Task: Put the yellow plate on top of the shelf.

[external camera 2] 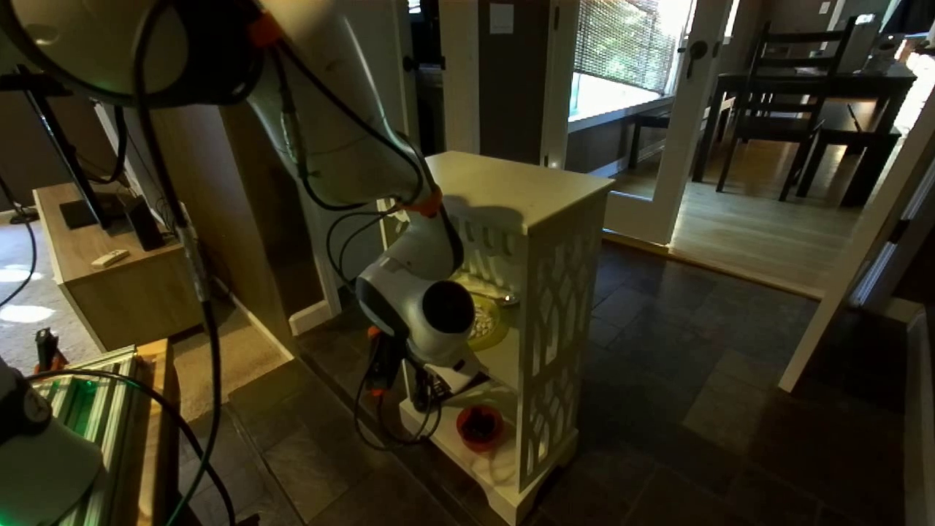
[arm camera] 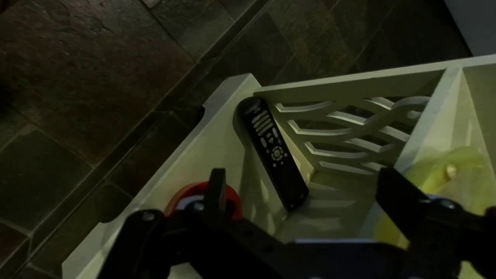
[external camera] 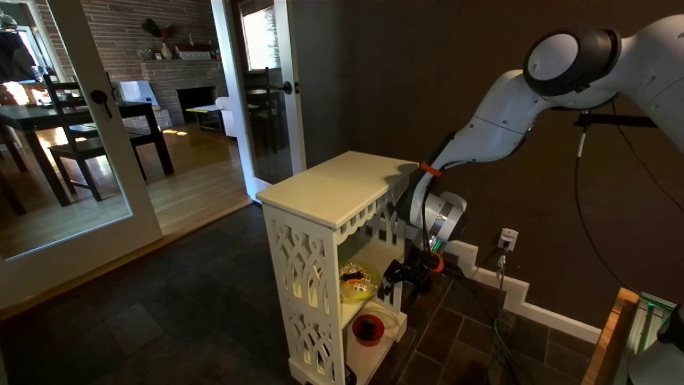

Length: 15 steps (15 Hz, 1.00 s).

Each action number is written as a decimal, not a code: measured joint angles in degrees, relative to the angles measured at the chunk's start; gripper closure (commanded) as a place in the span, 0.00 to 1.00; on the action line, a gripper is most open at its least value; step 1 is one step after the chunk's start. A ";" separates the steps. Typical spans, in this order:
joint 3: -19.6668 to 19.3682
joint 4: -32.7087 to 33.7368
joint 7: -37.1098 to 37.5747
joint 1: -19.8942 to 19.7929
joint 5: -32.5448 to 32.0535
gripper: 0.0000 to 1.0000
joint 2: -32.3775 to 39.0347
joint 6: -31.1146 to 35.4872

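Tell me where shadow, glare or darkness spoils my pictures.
Wrist view: dim overall, the claw near black, but the remote's buttons discernible; both exterior views: a dark shadow on the shelf's top; in an exterior view, the window glares.

The floor (external camera: 203, 299) is dark stone tile, uneven in tone. In both exterior views the white shelf (external camera: 334, 187) stands upright directly on it. Beyond the shelf, a wooden threshold (external camera 2: 745, 275) edges the tile. Well apart from the shelf, a cord (external camera: 501, 262) hangs down; whether it touches the floor is unclear.
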 measured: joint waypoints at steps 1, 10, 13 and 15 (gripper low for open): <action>1.19 -0.19 -1.77 -1.26 1.40 0.00 -0.01 0.73; 9.82 -1.94 -17.85 -12.18 10.86 0.06 0.12 2.61; 11.32 -1.93 -20.02 -14.55 12.30 0.27 0.41 2.27; 12.04 -1.90 -20.35 -15.53 12.36 0.40 0.57 1.98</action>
